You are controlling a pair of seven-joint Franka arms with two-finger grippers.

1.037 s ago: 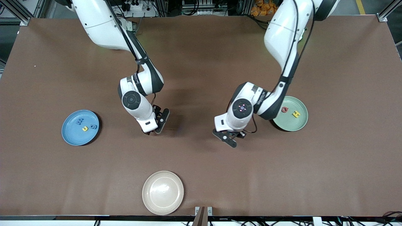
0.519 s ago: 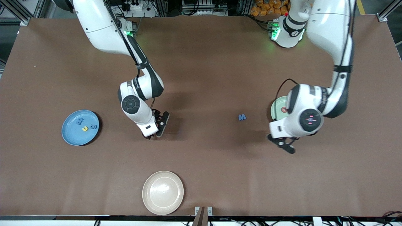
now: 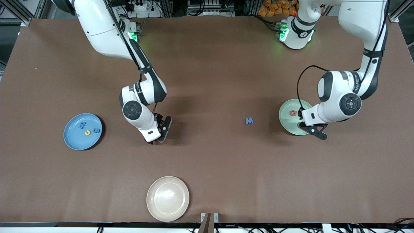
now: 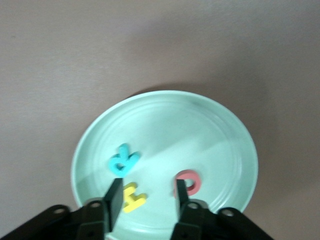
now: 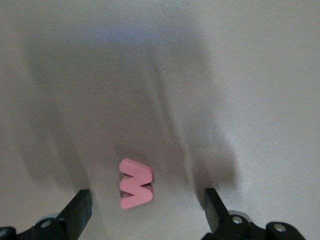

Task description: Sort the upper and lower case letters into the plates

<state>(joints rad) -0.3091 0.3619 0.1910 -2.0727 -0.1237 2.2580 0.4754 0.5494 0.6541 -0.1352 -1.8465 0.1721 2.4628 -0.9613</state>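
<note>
While I hang over the mint green plate (image 4: 165, 125) at the left arm's end of the table, my left gripper (image 4: 149, 200) has its fingers (image 4: 114, 196) parted with nothing between them. Under it in the plate lie a cyan letter (image 4: 123, 160), a yellow letter (image 4: 132, 197) and a red letter (image 4: 189, 182). A blue M (image 3: 249, 121) lies on the brown table (image 3: 213, 64), near the plate toward the right arm's end. My right gripper (image 5: 145, 207) is spread wide and empty, low over a pink W (image 5: 135, 183) that sits on the table between its fingers without touching them. The blue plate (image 3: 75, 142) at the right arm's end holds three small letters (image 3: 87, 132). The beige plate (image 3: 168, 198) is bare.
</note>
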